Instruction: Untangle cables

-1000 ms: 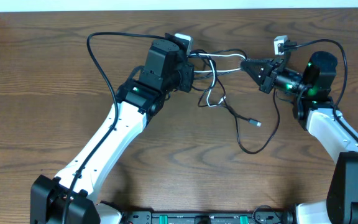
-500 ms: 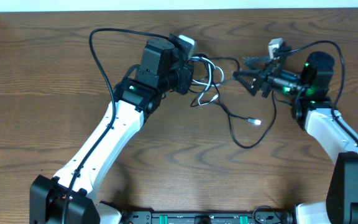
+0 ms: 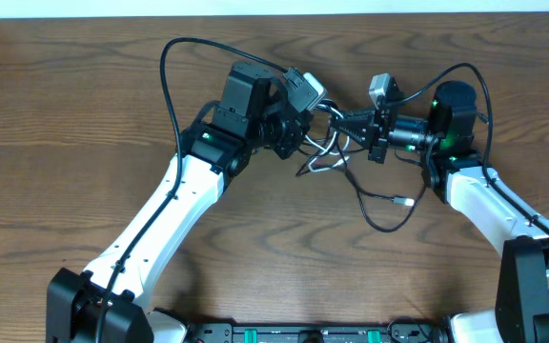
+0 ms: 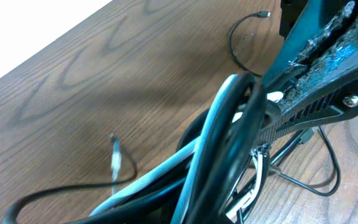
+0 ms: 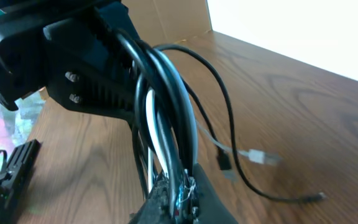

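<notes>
Overhead: cables (image 3: pixel 320 162) clamped in left hand (image 3: pixel 313 124) and right hand (image 3: pixel 345 122).

The cables (image 3: pixel 330 143), two black and one white, are wound together in a tight bundle near the middle of the bench (image 3: pixel 84 114). The white cable (image 3: pixel 320 164) loops out just below the knot. One black cable (image 3: pixel 381 225) trails off in a loose curve on the wood, ending in a small plug (image 3: pixel 405 201).
</notes>
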Robot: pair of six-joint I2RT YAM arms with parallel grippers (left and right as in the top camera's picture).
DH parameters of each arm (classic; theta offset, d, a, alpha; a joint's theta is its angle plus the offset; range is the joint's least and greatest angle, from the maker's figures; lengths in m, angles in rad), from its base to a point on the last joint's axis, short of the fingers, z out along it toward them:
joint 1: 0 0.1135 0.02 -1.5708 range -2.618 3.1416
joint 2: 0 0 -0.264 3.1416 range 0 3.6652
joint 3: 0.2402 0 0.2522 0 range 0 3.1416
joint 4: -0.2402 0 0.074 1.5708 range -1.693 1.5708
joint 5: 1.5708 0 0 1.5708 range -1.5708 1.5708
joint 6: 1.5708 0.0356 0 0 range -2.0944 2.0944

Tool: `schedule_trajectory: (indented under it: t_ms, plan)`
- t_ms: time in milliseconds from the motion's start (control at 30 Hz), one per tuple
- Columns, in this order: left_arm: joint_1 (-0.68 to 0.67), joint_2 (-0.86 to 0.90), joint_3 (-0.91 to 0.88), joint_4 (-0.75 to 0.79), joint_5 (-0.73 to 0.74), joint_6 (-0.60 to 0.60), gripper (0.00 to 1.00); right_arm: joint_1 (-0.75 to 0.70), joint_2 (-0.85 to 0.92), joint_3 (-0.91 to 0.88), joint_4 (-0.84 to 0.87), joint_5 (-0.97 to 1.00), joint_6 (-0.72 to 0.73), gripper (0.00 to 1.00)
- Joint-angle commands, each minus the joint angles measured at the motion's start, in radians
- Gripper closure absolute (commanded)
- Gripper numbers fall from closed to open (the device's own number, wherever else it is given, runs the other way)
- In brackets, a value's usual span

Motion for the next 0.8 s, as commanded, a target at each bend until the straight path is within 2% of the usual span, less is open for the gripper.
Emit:
schedule_trajectory:
  t_ms: [0, 133, 267, 700, 733, 767]
  plan:
    - [-0.005, 0.001, 0.012, 0.0, -0.032, 0.003, 0.92, 0.008, 0.003, 0.005, -0.001, 0.008, -0.016, 0.99]
    - [-0.004, 0.001, 0.012, -0.005, -0.282, -0.177, 0.92, 0.007, 0.003, 0.005, -0.01, 0.008, -0.016, 0.99]
    - [-0.003, 0.001, 0.012, -0.031, -0.443, -0.307, 0.92, 0.005, 0.003, 0.005, -0.008, 0.009, -0.016, 0.99]
    - [-0.003, 0.001, 0.012, -0.047, -0.5, -0.37, 0.92, -0.061, 0.003, 0.005, -0.016, 0.141, 0.09, 0.99]
    - [-0.003, 0.001, 0.012, -0.055, -0.501, -0.371, 0.92, -0.062, 0.003, 0.005, -0.024, 0.172, 0.102, 0.99]
    - [-0.003, 0.001, 0.012, -0.064, -0.533, -0.418, 0.92, -0.066, 0.003, 0.005, -0.051, 0.277, 0.174, 0.99]
